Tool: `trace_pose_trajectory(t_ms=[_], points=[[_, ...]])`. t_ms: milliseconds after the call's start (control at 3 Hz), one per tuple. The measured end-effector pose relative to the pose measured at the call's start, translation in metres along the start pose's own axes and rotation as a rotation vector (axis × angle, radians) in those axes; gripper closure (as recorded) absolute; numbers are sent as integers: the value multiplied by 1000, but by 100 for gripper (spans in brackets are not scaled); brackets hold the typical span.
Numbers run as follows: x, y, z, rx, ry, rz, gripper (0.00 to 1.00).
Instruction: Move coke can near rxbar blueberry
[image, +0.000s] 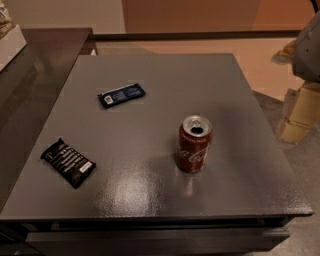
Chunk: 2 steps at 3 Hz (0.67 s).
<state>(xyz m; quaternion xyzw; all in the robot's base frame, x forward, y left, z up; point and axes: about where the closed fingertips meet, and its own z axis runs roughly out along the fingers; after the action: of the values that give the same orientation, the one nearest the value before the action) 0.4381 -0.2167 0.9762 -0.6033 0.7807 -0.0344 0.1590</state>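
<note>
While my gripper (298, 117) hangs off the right side of the gray table (165, 80), past its edge and above the floor (260, 65), the coke can (194, 145) stands upright on the tabletop with nothing touching it. Taking the can as the centre of a clock, my gripper sits at about two o'clock, well apart from it, and it touches none of the things on the table. Whether it is set wide or narrow I cannot tell, since only a pale yellowish part of it shows at the far right, below the light gray shell of my arm (310, 45).

The can's silver top faces up, and its red side with the white script is turned toward the front of the table. At about ten o'clock from the can, well apart, the blue snack bar (121, 95) lies flat, slightly slanted, with its small white label patch at the left end. A black wrapper (67, 162) with white lines of text lies flat at between eight and nine o'clock from the can, near the table's left edge and farther off than the blue bar. From the blue bar, that wrapper is at seven o'clock. A darker counter (35, 75) adjoins the table on its nine o'clock side.
</note>
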Motion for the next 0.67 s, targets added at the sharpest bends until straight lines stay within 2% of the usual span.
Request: trace_pose_trajectory(t_ms=[333,667], points=[[0,0,0,0,0,0,0],[-1,-1,-1,-28,5,-20,0]])
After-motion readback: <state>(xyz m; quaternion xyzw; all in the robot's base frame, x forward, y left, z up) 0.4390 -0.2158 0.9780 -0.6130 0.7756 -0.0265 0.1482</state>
